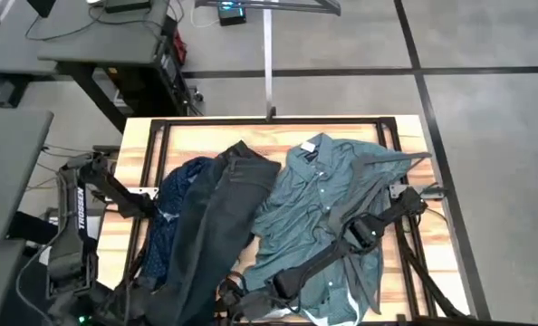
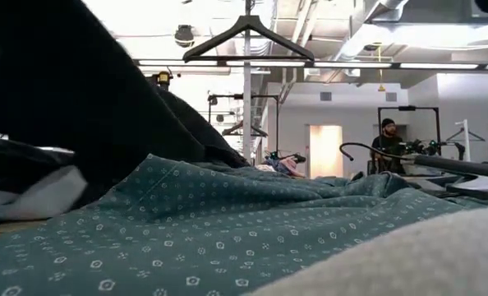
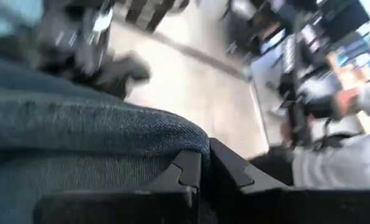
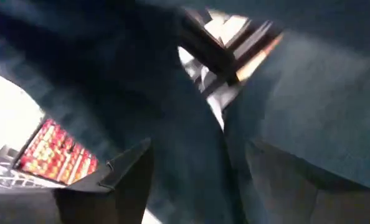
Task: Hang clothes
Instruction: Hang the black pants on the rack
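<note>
Four garments lie spread on the wooden table point(image 1: 133, 145): a navy dotted shirt point(image 1: 171, 204) at the left, dark charcoal jeans point(image 1: 222, 208) in the middle and a teal-green shirt point(image 1: 328, 195) at the right, with a grey garment over its right side. My left gripper point(image 3: 203, 169) is shut on the jeans' denim; in the high view the dark cloth at the near left hides it. My right arm reaches slantwise over the teal shirt. Its gripper point(image 1: 239, 303) is by the jeans' near end and stands open point(image 4: 203, 180), with dark cloth point(image 4: 172, 124) running between the fingers. My left gripper pinches a rounded fold or edge of the jeans point(image 3: 194, 146) between its two fingers point(image 3: 186, 174). The denim bulges out just beyond the fingertips. How many layers it has, I cannot tell. My right gripper has dark cloth between its spread fingers point(image 4: 126, 171); whether they touch it, I cannot tell.
A black rack frame point(image 1: 269, 120) runs round the tabletop, with an upright pole point(image 1: 269, 72) at the far edge. A black hanger point(image 2: 248, 37) hangs on the rail above. A person point(image 2: 385, 140) is in the room behind, and a sleeve and hand point(image 3: 353, 106) show beyond the table.
</note>
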Available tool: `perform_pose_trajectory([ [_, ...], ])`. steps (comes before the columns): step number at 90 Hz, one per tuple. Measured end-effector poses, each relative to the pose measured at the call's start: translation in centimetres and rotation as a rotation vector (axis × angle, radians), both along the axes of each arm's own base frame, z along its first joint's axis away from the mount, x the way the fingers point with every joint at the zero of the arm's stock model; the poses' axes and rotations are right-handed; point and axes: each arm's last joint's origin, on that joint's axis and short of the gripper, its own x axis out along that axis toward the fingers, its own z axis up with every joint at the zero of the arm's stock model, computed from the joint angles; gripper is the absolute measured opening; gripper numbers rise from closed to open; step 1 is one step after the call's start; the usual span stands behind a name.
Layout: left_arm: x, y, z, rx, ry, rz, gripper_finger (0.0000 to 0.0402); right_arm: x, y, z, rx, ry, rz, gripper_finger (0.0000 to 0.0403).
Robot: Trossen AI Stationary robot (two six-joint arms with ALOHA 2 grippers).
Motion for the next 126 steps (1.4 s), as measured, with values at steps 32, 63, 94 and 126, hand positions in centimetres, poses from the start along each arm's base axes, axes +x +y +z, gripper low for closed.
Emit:
perform_pose_trajectory([
  [32, 1.8, 0.7, 0.3, 0.028, -0.063, 0.103, 0.0000, 0.6, -1.3, 0.1, 0.103, 0.021, -0.102, 0.0239],
  [63, 1.9, 0.8, 0.3, 0.030, -0.074, 0.140, 0.0000, -1.7, 2.8, -0.1, 0.140, 0.063, 0.071, 0.0239],
  [94, 2.1, 1.3, -0.6, 0.117, -0.106, 0.289, 0.0000, -5.3, 8.1, 0.7, 0.274, 0.068, 0.324, 0.0239],
  [126, 2.0, -1.4, -3.6, 0.178, -0.073, 0.291, 0.0000, -6.4, 9.7, 2.5, 0.346, 0.072, 0.268, 0.0239],
])
